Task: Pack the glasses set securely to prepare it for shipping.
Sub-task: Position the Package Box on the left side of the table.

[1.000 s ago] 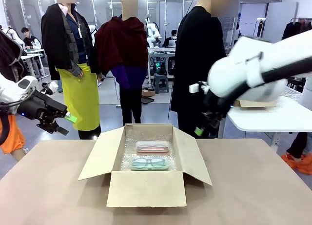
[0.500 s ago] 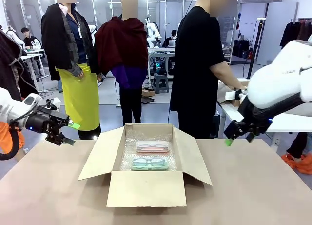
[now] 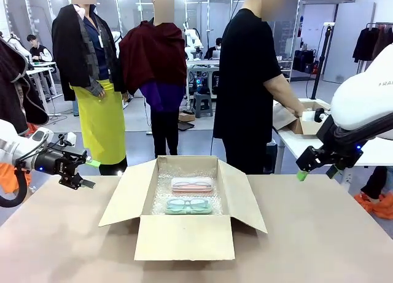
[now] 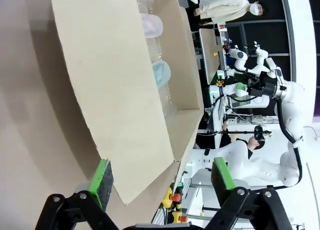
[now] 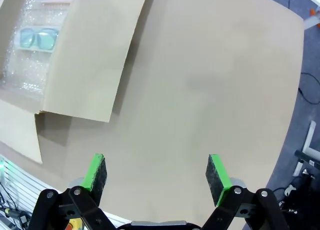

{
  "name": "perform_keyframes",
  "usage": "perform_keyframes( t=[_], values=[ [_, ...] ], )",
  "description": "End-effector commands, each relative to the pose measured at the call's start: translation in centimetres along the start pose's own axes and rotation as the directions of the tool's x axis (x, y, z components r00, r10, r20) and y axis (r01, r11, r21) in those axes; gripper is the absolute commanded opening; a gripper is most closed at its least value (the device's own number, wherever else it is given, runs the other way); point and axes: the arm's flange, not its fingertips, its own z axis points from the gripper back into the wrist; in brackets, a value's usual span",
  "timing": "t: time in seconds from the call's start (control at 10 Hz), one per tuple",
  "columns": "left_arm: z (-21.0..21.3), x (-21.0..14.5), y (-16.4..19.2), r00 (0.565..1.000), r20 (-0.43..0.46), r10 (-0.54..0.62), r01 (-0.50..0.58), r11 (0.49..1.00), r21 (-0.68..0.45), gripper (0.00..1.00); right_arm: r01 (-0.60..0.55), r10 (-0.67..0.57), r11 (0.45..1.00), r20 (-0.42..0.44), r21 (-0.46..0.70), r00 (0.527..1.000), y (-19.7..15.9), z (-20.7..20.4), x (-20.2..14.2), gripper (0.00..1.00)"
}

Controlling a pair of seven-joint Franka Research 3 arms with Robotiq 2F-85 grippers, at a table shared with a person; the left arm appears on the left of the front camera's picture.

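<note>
A big brown table (image 3: pixel 319 234) fills the room in front of me. A person (image 3: pixel 245 80) in a black top stands at its far side, turned toward another table.

In the middle of the table sits a cardboard box (image 3: pixel 184 237). It is open at the top, and its 2 side flaps lean out. Bubble wrap (image 3: pixel 184 168) lines the bottom.

The left gripper (image 3: pixel 88 174) hangs over the table's left edge, well apart from the box. Its jaws are spread wide with nothing between them. The right gripper (image 3: pixel 316 171) hangs out past the right side of the box, also well apart. Its jaws are spread wide too, and they hold nothing.

The 2 glasses cases lie flat on the bubble wrap inside the box. The pink case (image 3: pixel 192 184) is on the far side. The green case (image 3: pixel 188 205) lies just beside it, nearer to me.

I think the job is partly done, since the box is not shut yet. Here is what could go wrong. Nothing covers the cases, so they could slide and bump if the box gets closed like this. The box looks light, so a gripper pushing a flap could shove the whole box along the table. A hard push could also bend a flap.
</note>
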Motion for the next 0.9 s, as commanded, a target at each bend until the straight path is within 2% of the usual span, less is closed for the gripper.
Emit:
perform_keyframes(
  t=[0.0, 0.3, 0.4, 0.5, 0.7, 0.8],
  values=[
    [0.2, -0.5, -0.8, 1.0, -0.008, -0.012, 0.013, 1.0, 0.022, 1.0, -0.017, 0.017, 1.0, 0.003, 0.0, 1.0, 0.2, -0.3, 0.1, 1.0],
    [0.0, 0.1, -0.6, 1.0, -0.005, -0.013, 0.013, 1.0, 0.003, 1.0, -0.017, 0.017, 1.0, 0.003, 0.0, 1.0, 0.2, -0.3, 0.1, 1.0],
    [-0.1, 0.0, 1.0, 1.0, -0.028, -0.008, 0.008, 1.0, -0.008, 1.0, -0.017, 0.017, 1.0, 0.003, 0.0, 1.0, 0.2, -0.3, 0.1, 1.0],
    [-0.5, -0.1, 2.5, 1.0, -0.012, -0.015, 0.014, 0.998, -0.064, 1.0, -0.017, 0.017, 1.0, 0.003, 0.0, 1.0, 0.2, -0.3, 0.1, 1.0],
    [-1.9, -0.2, 5.5, 1.0, -0.011, 0.026, -0.027, 0.997, -0.076, 1.0, -0.017, 0.017, 1.0, 0.003, 0.0, 1.0, 0.2, -0.3, 0.1, 1.0],
    [-2.6, 0.0, 6.9, 0.999, 0.024, 0.021, -0.018, 0.993, -0.113, 1.0, -0.017, 0.017, 1.0, 0.003, 0.0, 1.0, 0.2, -0.3, 0.1, 1.0]
  ],
)
